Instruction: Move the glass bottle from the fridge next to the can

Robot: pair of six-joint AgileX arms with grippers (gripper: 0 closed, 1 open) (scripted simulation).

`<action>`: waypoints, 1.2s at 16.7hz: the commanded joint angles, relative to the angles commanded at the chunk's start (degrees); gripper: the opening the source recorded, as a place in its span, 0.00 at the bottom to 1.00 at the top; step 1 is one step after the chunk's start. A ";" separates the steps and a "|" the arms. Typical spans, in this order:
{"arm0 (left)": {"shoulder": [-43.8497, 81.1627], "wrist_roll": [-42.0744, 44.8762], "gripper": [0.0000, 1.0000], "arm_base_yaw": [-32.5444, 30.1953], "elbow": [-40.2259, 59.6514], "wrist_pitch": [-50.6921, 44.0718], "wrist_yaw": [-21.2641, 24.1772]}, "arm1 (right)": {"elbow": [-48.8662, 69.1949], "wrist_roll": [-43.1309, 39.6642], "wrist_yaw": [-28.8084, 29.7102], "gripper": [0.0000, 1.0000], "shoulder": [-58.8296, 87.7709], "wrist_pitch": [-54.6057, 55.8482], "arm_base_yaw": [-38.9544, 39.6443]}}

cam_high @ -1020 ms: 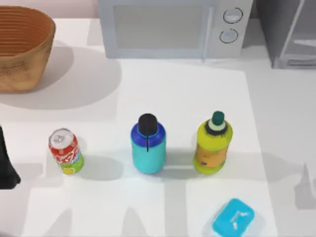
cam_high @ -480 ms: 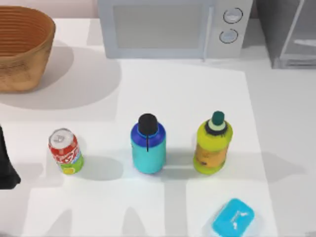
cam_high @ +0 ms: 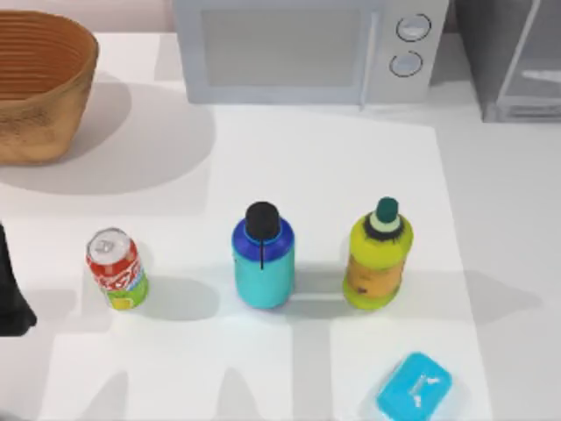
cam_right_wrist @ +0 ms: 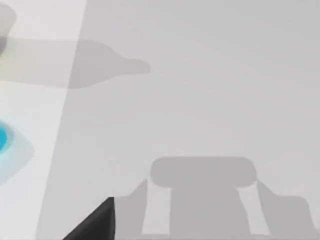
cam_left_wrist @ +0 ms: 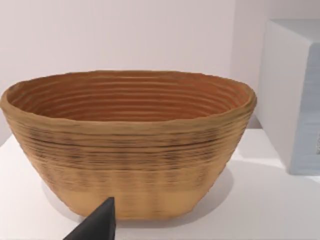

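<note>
The glass bottle (cam_high: 263,259), cyan with a blue shoulder and black cap, stands upright on the table's middle. The red can (cam_high: 116,269) stands upright to its left, about a bottle's width away. The grey fridge (cam_high: 513,61) sits at the back right corner. My left arm (cam_high: 10,294) shows as a dark shape at the left edge, left of the can and touching nothing. In the left wrist view a dark part of my left gripper (cam_left_wrist: 100,225) points toward the basket (cam_left_wrist: 127,145). A dark part of my right gripper (cam_right_wrist: 97,222) hangs over bare table.
A yellow-green bottle (cam_high: 379,256) stands right of the glass bottle. A cyan box (cam_high: 414,386) lies near the front edge. The woven basket (cam_high: 39,83) fills the back left, and the white microwave (cam_high: 307,48) sits at the back middle.
A shadow at the table's right edge has slid out of the top view. The bottles, the can and the left arm have not moved.
</note>
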 joint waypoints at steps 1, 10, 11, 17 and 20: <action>0.00 0.00 1.00 0.00 0.00 0.00 0.00 | 0.00 0.00 0.00 1.00 0.00 0.00 0.00; 0.00 0.00 1.00 0.00 0.00 0.00 0.00 | 12.14 -26.12 -17.67 1.00 26.94 0.57 -26.93; 0.00 0.00 1.00 0.00 0.00 0.00 0.00 | 14.15 -31.75 -20.72 1.00 32.93 0.56 -32.76; 0.00 0.00 1.00 0.00 0.00 0.00 0.00 | 26.04 -70.66 -38.14 1.00 73.86 0.33 -70.68; 0.00 0.00 1.00 0.00 0.00 0.00 0.00 | 30.95 -88.84 -44.95 1.00 92.28 0.27 -85.84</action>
